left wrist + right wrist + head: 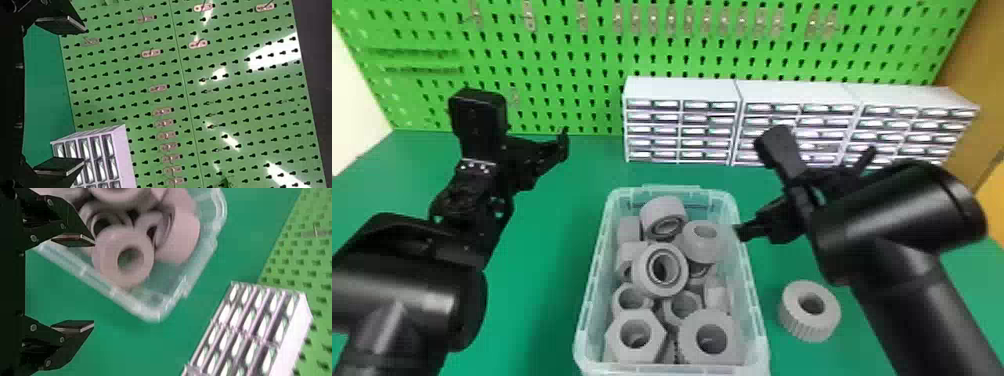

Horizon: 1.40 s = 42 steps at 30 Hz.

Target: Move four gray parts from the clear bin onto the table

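You are keeping your right claw point(807, 191) wide and empty near the right side of the clear bin point(672, 369). Your left claw point(534, 155) is also gaping, gripping nothing, hanging above the counter point(552, 280) to the bin's left. Gray parts point(642, 272) are crowding the bin in a heap, while one ridged part point(827, 305) is lying on the counter, right of the bin. Drawers point(677, 90) are lining the pegboard point(582, 60) behind.

No readable text, label, number or sign shows on anything.
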Available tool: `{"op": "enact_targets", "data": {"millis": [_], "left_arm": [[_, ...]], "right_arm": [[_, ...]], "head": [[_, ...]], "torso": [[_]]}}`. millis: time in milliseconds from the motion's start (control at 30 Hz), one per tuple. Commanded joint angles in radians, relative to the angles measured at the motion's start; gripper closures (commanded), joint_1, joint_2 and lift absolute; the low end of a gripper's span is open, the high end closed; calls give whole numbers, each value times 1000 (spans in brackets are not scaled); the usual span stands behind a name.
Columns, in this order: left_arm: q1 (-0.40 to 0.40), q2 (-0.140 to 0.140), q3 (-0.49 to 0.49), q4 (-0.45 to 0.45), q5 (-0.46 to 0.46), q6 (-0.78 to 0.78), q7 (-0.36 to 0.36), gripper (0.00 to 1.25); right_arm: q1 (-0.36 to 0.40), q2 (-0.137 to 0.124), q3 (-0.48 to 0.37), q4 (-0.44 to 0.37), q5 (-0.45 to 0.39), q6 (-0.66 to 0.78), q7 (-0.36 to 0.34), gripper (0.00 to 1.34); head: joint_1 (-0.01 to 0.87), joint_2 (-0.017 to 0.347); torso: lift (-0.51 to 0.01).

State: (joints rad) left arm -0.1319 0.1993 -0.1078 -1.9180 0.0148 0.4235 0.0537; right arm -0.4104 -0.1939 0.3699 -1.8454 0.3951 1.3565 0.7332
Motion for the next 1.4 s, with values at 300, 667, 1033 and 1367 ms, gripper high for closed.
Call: {"op": "enact_targets", "data": {"millis": [300, 667, 1033, 1367], "left_arm": [[6, 0, 5, 0, -6, 3, -2, 105], [17, 0, 10, 0, -7, 6, -5, 107], [14, 0, 5, 0, -7, 8, -6, 107], [11, 0, 4, 0, -7, 8, -6, 107]], "right_arm": [[-67, -22, 146, 2, -206, 125, 0, 527], [-54, -59, 156, -38, -246, 216, 0, 525], [-45, -76, 156, -43, -260, 216, 0, 525], [-53, -79, 164, -43, -257, 216, 0, 521]], "head": [[686, 26], [686, 26], [686, 26], [686, 26]], "torso": [[-50], [-50], [-50], [-50]]}}
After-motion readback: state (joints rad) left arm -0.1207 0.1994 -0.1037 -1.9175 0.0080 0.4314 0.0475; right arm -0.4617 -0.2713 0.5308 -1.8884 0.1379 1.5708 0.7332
